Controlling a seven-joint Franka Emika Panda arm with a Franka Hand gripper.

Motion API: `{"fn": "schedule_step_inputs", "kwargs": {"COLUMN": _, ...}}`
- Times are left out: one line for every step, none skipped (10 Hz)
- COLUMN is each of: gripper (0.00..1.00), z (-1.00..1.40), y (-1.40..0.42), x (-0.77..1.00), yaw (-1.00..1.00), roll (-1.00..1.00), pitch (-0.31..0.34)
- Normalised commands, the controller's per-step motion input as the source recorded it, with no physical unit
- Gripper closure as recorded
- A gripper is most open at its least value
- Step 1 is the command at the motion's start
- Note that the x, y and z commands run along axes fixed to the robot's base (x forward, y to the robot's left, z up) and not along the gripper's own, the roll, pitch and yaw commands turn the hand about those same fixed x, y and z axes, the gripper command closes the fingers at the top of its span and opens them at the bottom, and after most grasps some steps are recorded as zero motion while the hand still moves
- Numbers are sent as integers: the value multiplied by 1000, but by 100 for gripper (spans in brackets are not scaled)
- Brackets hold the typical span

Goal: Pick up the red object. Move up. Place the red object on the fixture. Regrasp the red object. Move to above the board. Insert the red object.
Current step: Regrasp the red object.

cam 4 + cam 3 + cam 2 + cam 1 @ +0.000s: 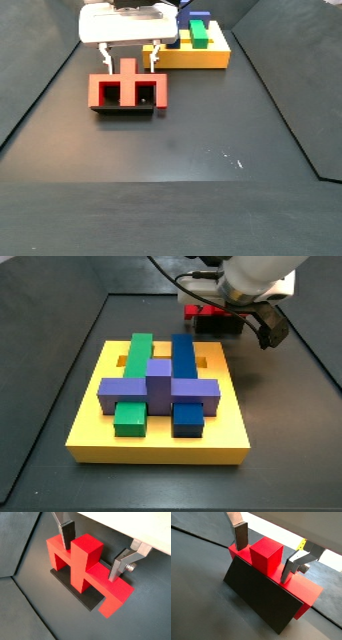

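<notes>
Hovering at the upper left of a side view, the gripper (pixel 130 57) holds its fingers apart astride the stub of the red object (pixel 128 90), which rests propped on the fixture (pixel 261 601), presumably so it can be regrasped.
</notes>
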Motion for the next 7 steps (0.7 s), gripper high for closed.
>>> {"fn": "schedule_step_inputs", "kwargs": {"gripper": 0, "z": 26, "y": 14, "x": 34, "yaw": -11, "roll": 0, "pitch": 23}}
{"fn": "schedule_step_inputs", "kwargs": {"gripper": 0, "z": 0, "y": 0, "x": 0, "yaw": 0, "roll": 0, "pitch": 0}}
{"fn": "schedule_step_inputs", "kwargs": {"gripper": 100, "z": 0, "y": 0, "x": 0, "yaw": 0, "roll": 0, "pitch": 0}}
{"fn": "schedule_step_inputs", "kwargs": {"gripper": 100, "z": 0, "y": 0, "x": 0, "yaw": 0, "roll": 0, "pitch": 0}}
{"fn": "schedule_step_inputs", "kwargs": {"gripper": 100, "z": 0, "y": 0, "x": 0, "yaw": 0, "roll": 0, "pitch": 0}}
{"fn": "schedule_step_inputs", "kwargs": {"gripper": 100, "z": 0, "y": 0, "x": 0, "yaw": 0, "roll": 0, "pitch": 0}}
{"fn": "schedule_step_inputs", "kwargs": {"gripper": 100, "z": 0, "y": 0, "x": 0, "yaw": 0, "roll": 0, "pitch": 0}}
